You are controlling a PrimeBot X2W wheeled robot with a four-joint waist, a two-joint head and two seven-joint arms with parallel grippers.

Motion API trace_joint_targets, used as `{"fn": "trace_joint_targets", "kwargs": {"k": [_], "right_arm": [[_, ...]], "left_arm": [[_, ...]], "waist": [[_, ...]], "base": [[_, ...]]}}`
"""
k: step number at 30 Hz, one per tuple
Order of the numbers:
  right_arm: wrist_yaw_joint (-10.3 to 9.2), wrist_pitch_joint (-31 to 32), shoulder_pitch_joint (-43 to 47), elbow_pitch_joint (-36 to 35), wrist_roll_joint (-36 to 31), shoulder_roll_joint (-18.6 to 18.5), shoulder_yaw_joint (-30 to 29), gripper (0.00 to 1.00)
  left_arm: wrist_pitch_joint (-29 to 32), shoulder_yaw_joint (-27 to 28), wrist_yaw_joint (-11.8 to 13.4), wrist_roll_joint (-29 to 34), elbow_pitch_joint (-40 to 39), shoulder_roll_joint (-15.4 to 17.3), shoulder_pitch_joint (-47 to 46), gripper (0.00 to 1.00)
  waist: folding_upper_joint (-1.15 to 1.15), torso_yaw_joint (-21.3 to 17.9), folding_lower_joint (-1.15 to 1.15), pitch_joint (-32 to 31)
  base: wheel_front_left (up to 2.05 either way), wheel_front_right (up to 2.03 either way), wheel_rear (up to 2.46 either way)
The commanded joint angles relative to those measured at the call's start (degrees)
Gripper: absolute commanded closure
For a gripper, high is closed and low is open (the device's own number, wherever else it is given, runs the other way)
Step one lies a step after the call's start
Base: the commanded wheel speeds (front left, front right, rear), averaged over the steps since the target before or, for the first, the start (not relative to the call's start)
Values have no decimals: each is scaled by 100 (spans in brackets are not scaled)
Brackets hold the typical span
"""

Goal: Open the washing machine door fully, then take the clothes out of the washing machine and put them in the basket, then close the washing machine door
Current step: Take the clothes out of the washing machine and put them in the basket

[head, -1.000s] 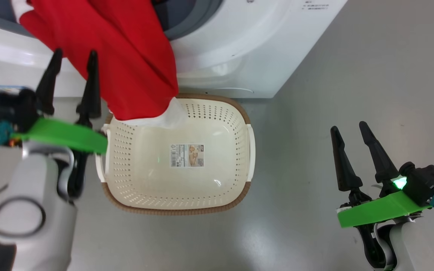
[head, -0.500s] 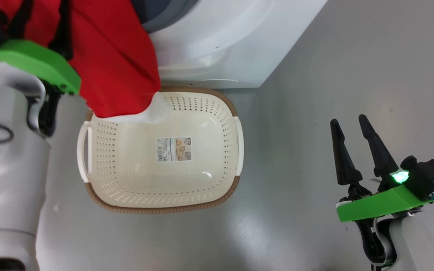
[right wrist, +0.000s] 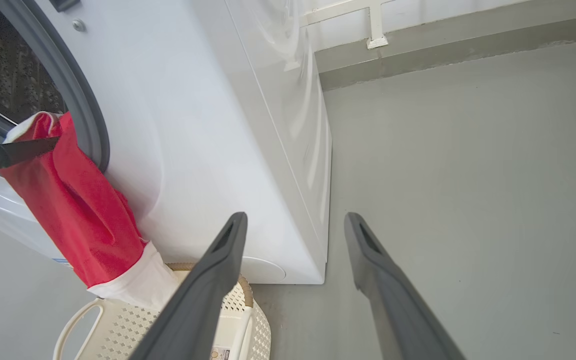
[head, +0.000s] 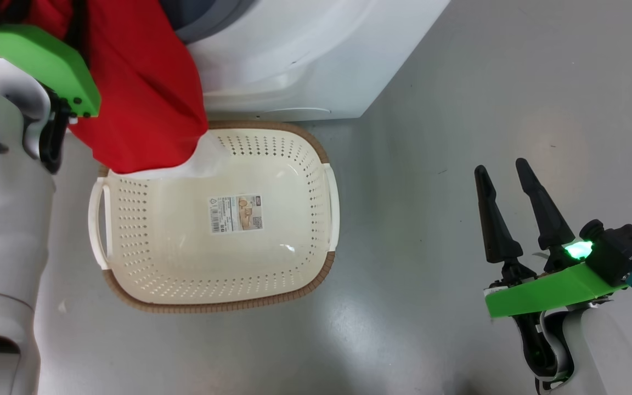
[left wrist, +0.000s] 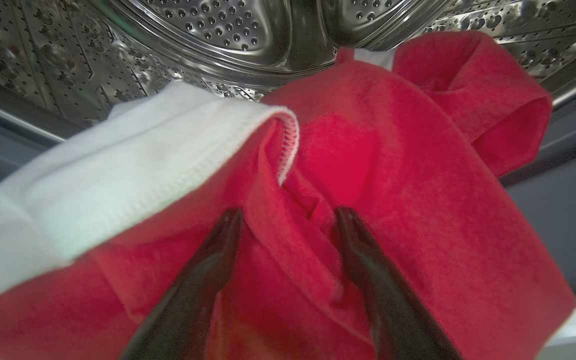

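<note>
The left gripper (left wrist: 289,214) was seen with jaws spread, tips pressed into the red clothes (left wrist: 408,210), which were draped out of the perforated steel drum (left wrist: 218,30).

head: facing down, basket (head: 217,306) left of right gripper (head: 501,167) | left wrist: close, clothes (left wrist: 393,200) at left gripper (left wrist: 288,211) | right wrist: farther, washer (right wrist: 208,125) ahead | shared: clothes

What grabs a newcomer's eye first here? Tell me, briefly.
The bright red clothes dominate. They spill from the washing machine at the upper left of the head view, and their white end hangs down to the far corner of the cream basket. In the left wrist view the left tool stands open against the red cloth, below the steel drum. The right tool is open over the grey floor at lower right.
</note>
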Motion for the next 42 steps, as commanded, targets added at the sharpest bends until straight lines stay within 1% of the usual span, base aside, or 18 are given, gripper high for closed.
{"fn": "trace_joint_targets", "kwargs": {"k": [1, 2, 4, 5, 11, 16, 19, 22, 23, 28, 32, 38, 42], "right_arm": [[28, -37, -26, -147, 44, 5, 137, 0], [28, -37, -26, -148, 47, 5, 140, 0], [28, -37, -25, -150, 51, 5, 133, 0], [28, -37, -23, -151, 52, 5, 125, 0], [28, -37, -25, -149, 31, 5, 69, 0], [28, -37, 38, -138, 8, 5, 25, 0], [28, -37, 80, -133, -10, 5, -3, 0], [28, -37, 111, -127, -36, 5, -24, 0], [28, -37, 111, -127, -36, 5, -24, 0], [28, -37, 176, -93, -75, 5, -45, 0], [28, -37, 233, -75, -98, 5, -51, 0], [28, -37, 320, -67, -122, 5, -36, 0], [28, -37, 340, -75, -123, 5, -33, 0]], "left_arm": [[-47, 24, -9, 51, -20, 291, -99, 16], [-66, 1, -11, 53, 24, 290, -120, 50], [-119, -34, -16, 46, 95, 292, -143, 75], [-162, -42, -18, 30, 119, 288, -151, 100], [-524, -101, -30, -104, 115, 223, -91, 100], [-720, -141, -32, -387, -398, 153, 272, 100], [-731, 27, -33, -493, -1221, 230, 669, 100], [-732, 311, -33, -488, -2076, 233, 1205, 100], [-732, 311, -33, -488, -2076, 233, 1205, 100], [-733, 765, -33, -337, -3277, 80, 2065, 100], [-734, 1034, -33, -249, -4057, -70, 2628, 100], [-734, 1156, -34, -164, -5009, -241, 3385, 100], [-734, 1076, -34, -148, -5500, -336, 3954, 100]], "waist": [[0, -14, 0, 8], [0, -20, 0, 9], [0, -24, 0, 8], [0, -22, 0, 7], [0, 44, 0, -29], [0, 142, 0, -158], [0, 206, 0, -228], [0, 283, 0, -305], [0, 283, 0, -305], [0, 374, 0, -447], [0, 427, 0, -545], [0, 469, 0, -643], [0, 486, 0, -647]], "base": [[0, 0, 0], [0, 0, 0], [0, 0, 0], [0, 0, 0], [0, 0, 0], [0, 0, 0], [0, 0, 0], [0, 0, 0], [0, 0, 0], [0, 0, 0], [0, 0, 0], [0, 0, 0], [0, 0, 0]]}}
